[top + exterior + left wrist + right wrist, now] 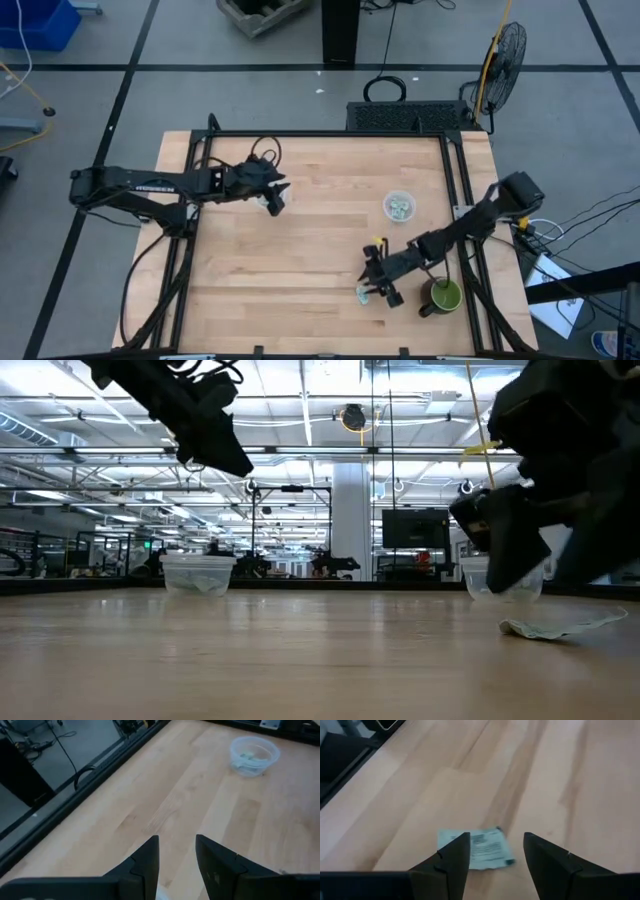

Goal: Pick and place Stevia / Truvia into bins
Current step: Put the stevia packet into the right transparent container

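near the table's front right, the right gripper (492,851) hovers with fingers spread over a sachet (476,849) lying flat on the wood. a square, low descent should pinch it cleanly. left gripper (176,857), also spread, waits far left; cup (399,207) stands behind.

Wide bare wood left open across table (300,250) centre and front-left. Right-front corner crowded by right gripper (492,855), sachet (476,849) between spread fingers, green mug (443,295) just beside. Clear cup (399,206) stood unobstructed mid-right.
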